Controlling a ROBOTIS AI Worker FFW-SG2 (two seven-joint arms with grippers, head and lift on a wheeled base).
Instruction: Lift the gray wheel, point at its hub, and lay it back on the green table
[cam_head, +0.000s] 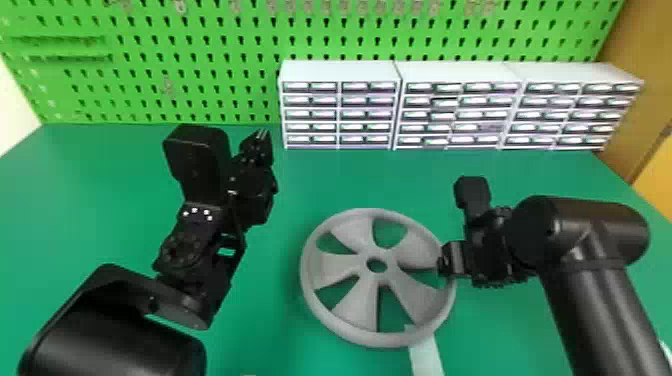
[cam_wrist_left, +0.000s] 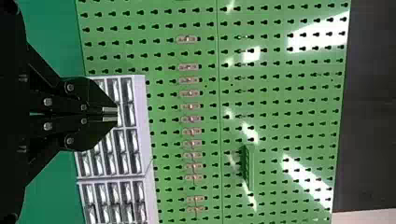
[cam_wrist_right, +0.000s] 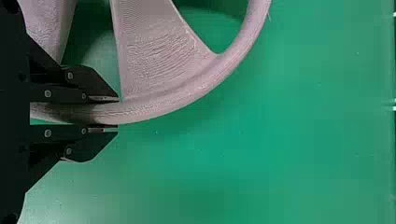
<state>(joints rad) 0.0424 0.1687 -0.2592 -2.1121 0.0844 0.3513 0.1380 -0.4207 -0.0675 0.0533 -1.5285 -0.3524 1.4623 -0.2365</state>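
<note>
**While the right gripper (cam_head: 444, 265) has it by the rim, the gray wheel (cam_head: 359, 307) lies broadside up over the green table (cam_head: 120, 170).**

From where I stand, the wheel is nearly flat, its hub (cam_head: 365, 264) facing upward and green showing between the broad spokes. I can't tell whether its underside touches the tabletop. The right gripper holds it on the robot's right side, one finger on the inner side of the rim and the other on the outer; the right wrist view shows them parted only about as far as the rim is thick. A pale strip (cam_head: 426, 356) runs from the wheel's near edge toward the robot.

Over on the wheel's left, well apart from it, the left gripper (cam_head: 261, 136) is above the table and pointed toward the back. Its fingers are tip to tip in the left wrist view, with nothing between them.

Farther back, white drawer cabinets (cam_head: 340, 73) stand side by side along the table's far edge, in front of a green pegboard (cam_head: 165, 55). A row of small pale fittings (cam_wrist_left: 190, 107) is mounted on the board, and so is a small green rack (cam_wrist_left: 249, 168).
</note>
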